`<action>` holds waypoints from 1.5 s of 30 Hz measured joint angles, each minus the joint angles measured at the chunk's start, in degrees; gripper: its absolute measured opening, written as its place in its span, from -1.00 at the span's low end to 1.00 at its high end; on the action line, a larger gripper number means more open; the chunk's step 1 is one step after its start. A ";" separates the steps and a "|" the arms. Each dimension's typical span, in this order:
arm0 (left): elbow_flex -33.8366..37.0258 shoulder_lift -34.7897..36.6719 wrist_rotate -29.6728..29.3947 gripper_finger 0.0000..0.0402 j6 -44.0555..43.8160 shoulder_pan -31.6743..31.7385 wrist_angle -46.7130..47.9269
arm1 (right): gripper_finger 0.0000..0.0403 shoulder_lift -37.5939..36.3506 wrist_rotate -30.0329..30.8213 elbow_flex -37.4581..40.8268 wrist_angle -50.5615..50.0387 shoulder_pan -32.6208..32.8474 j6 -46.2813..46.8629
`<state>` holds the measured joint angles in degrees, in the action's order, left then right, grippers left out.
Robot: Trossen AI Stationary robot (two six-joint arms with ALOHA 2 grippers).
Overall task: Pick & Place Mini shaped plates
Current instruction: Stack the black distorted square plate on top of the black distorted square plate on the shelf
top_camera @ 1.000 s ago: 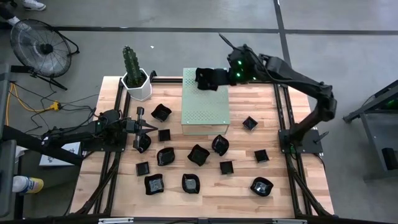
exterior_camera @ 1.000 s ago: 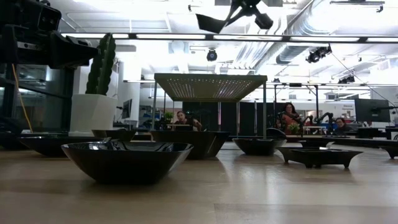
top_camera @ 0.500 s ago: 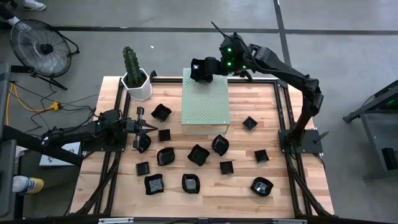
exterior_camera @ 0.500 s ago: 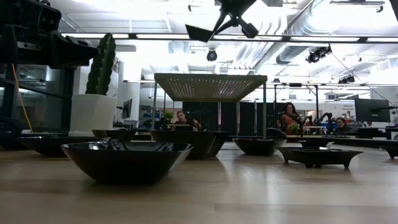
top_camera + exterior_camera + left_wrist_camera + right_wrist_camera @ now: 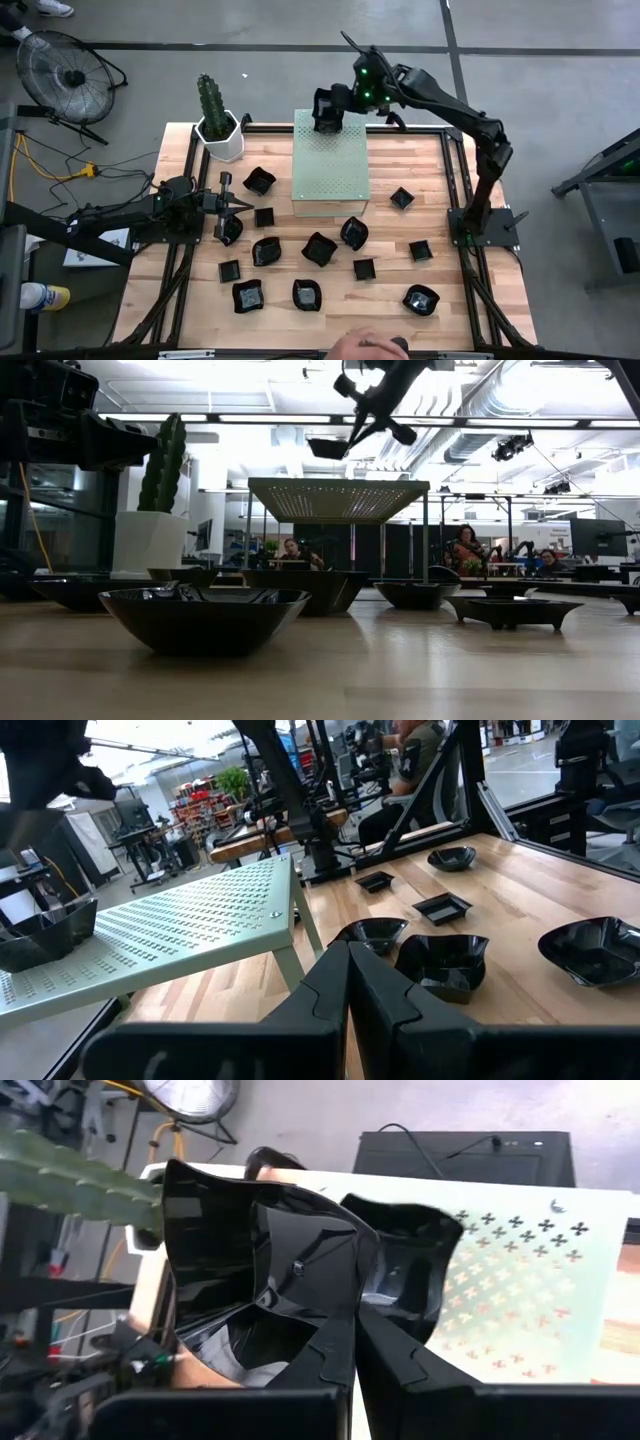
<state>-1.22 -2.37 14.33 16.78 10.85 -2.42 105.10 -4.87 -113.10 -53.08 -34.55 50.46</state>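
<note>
R gripper (image 5: 346, 105) clamped on rim of a black mini plate (image 5: 260, 1270), held above far edge of green perforated block (image 5: 331, 170). L gripper (image 5: 232, 205) shut, empty, parked by other plates (image 5: 319, 248) on table (image 5: 480, 320). Plate prob light, stiff, glossy/slippery, chippable; grip by rim wall.

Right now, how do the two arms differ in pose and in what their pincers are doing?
The right pincer is raised above the far edge of the green block, shut on a black plate; the left pincer sits low by the table's left side, shut on nothing. The right arm reaches far across; the left lies tucked in. Both pincers are closed.
</note>
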 joint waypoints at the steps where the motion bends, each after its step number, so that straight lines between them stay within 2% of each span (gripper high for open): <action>1: -0.02 0.00 0.00 -0.99 0.01 -0.01 -0.02 | -1.00 0.28 0.03 0.00 0.04 -0.29 -0.26; 19: -0.02 0.00 0.00 -0.99 -0.01 -0.02 -0.02 | -1.00 4.50 -0.01 0.00 0.61 -1.09 -2.95; 45: 0.00 0.01 0.00 -0.99 0.00 -0.02 -0.01 | -1.00 6.02 0.45 0.02 -0.36 -1.04 -3.17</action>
<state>-1.21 -2.36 14.33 16.78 10.83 -2.43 111.12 -4.43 -113.08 -53.44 -35.59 47.29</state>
